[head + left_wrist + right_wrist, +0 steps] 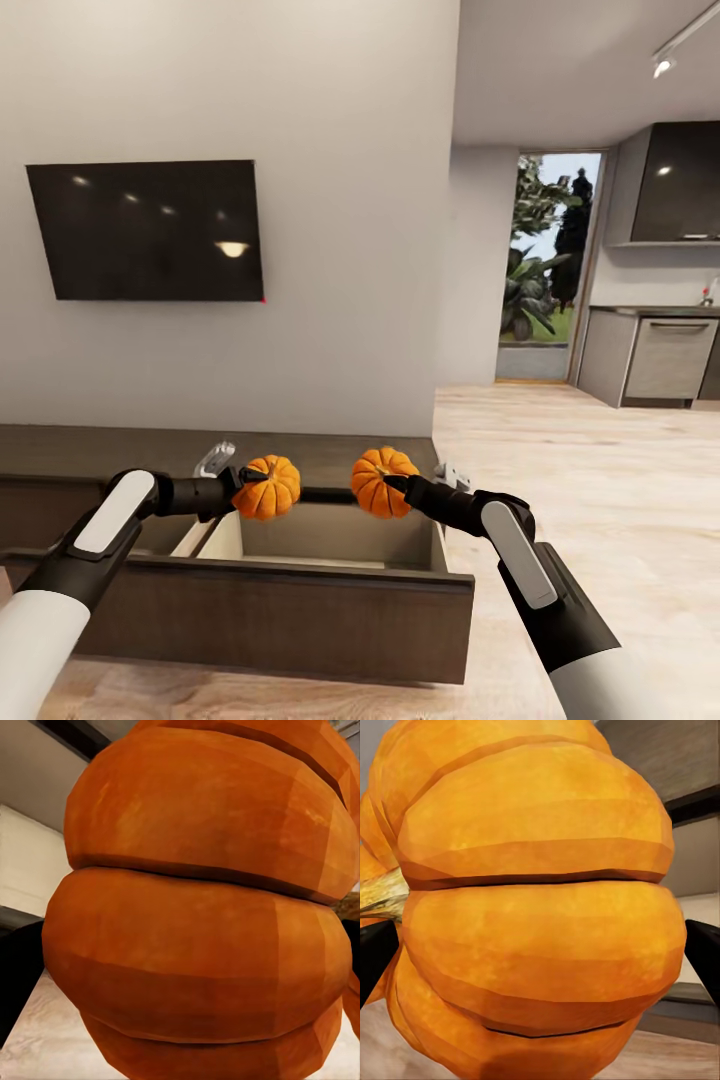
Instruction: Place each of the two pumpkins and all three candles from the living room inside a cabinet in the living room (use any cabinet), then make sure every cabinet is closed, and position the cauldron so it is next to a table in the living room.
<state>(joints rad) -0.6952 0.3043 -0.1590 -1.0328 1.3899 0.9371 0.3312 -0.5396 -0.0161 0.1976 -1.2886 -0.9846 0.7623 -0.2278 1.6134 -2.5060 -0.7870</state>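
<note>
The left gripper [238, 487] is closed on a pumpkin [267, 487], whose orange ribs sit right against the lens in the left wrist view [199, 907]. The right gripper [395, 487] likewise clamps a second pumpkin [381, 481]; in the right wrist view its black fingers [375, 956] press both flanks of the fruit [536, 911], the brownish stem poking out sideways.

Both pumpkins hang side by side, near each other but apart, above the open compartment of the dark brown cabinet [280, 605]. The compartment is pulled out toward the robot, showing a pale beige interior, and neither pumpkin touches it.

Beyond the cabinet's flat top rises a white wall carrying a black television [147, 230] on the left. Far right, across the light wood floor [600, 480], stand grey kitchen units [660, 355] beside a doorway [550, 270] with greenery outside.
</note>
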